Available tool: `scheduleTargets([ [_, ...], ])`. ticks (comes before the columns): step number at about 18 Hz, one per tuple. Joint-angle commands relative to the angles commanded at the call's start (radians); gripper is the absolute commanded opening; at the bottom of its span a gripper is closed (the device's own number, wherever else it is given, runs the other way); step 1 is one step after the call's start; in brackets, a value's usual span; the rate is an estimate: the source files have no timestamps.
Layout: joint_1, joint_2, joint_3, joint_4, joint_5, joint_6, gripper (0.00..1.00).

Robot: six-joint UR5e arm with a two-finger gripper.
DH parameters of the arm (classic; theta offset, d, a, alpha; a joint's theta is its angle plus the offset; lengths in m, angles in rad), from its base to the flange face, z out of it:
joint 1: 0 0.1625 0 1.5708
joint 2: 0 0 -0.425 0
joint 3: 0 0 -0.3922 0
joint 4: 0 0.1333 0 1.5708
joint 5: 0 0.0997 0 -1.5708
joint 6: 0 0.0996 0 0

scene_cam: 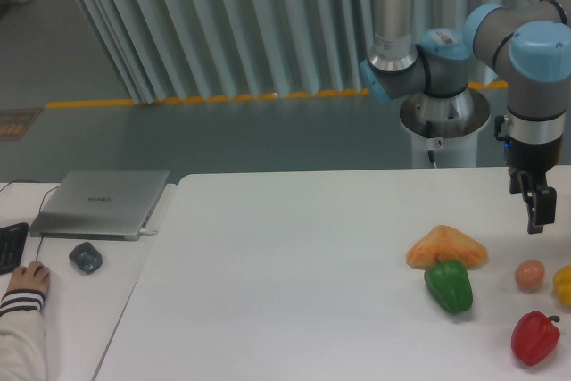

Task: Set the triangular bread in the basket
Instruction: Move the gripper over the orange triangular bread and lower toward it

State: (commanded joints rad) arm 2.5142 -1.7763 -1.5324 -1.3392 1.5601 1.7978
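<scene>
The triangular bread (447,247) is a puffy orange-tan bun lying on the white table (294,274) at the right. A green pepper (449,285) lies right in front of it and touches its near edge. My gripper (536,220) hangs above the table to the right of the bread, clear of it and above the small brown egg-shaped thing (529,275). It holds nothing. I see its fingers edge-on, so their gap does not show. No basket is in view.
A red pepper (535,337) lies at the front right, and a yellow thing (563,285) is cut off by the right edge. A laptop (103,202), a mouse (86,258), a keyboard corner (9,247) and a person's hand (28,281) are on the left desk.
</scene>
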Motion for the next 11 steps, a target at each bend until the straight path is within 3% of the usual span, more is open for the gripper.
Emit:
scheduleTargets([
  [7, -0.006, 0.002, -0.009, -0.003, 0.000, -0.077, 1.00],
  [11, -0.006, 0.026, -0.073, 0.006, -0.002, -0.086, 1.00],
])
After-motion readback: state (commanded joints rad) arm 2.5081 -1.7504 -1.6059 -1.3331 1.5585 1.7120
